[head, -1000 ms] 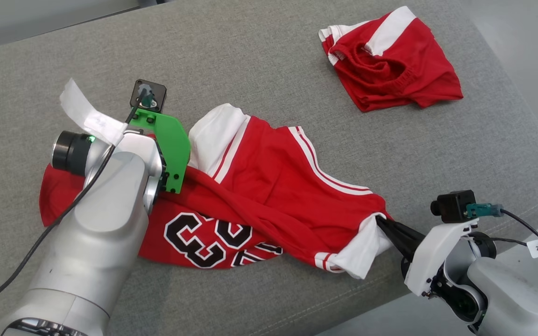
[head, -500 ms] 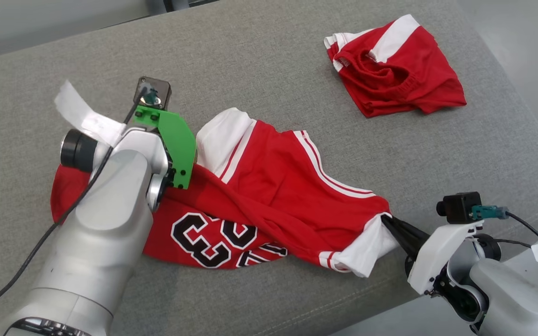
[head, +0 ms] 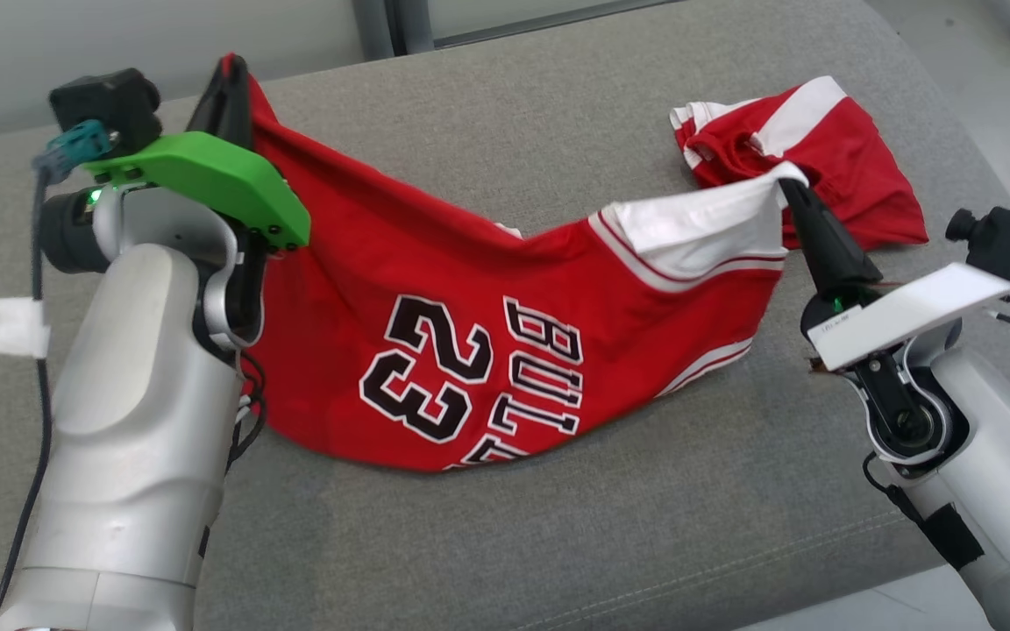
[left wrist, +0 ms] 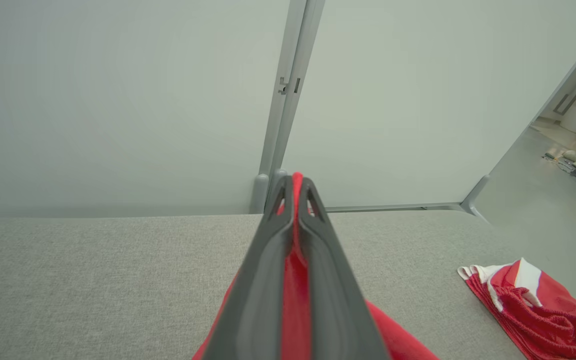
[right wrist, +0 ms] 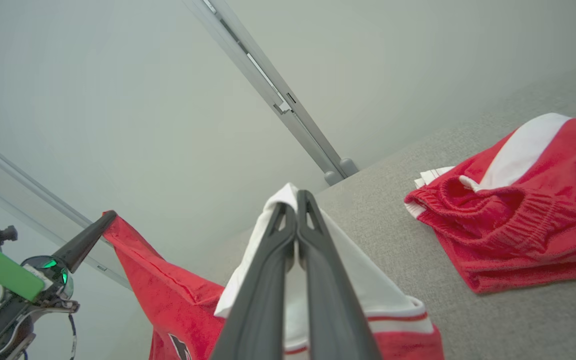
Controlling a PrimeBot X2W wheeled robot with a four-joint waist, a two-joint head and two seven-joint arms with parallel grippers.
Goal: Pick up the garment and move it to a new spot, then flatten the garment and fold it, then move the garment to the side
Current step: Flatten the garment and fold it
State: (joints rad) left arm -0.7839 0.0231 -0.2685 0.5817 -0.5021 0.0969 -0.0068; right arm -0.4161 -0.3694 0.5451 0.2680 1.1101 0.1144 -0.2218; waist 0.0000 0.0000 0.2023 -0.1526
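Lifted since the earlier frames: the red jersey (head: 470, 289), then crumpled on the padded worktop (head: 558, 543), now hangs spread between both arms, its lower edge apparently brushing the padding near centre. Left jaws, pressed together, pinch a red edge at far left. Right jaws, likewise closed, pinch the white-trimmed corner at right. Holding two corners apart probably serves to open the cloth for laying flat. Red shorts (head: 856, 184) lie far right.

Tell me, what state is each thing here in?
jersey, held up at two ends, sagging in the middle.
left gripper, shut on the jersey's red edge.
right gripper, shut on the jersey's white trim.
shorts, folded, lying on the grey cushion.
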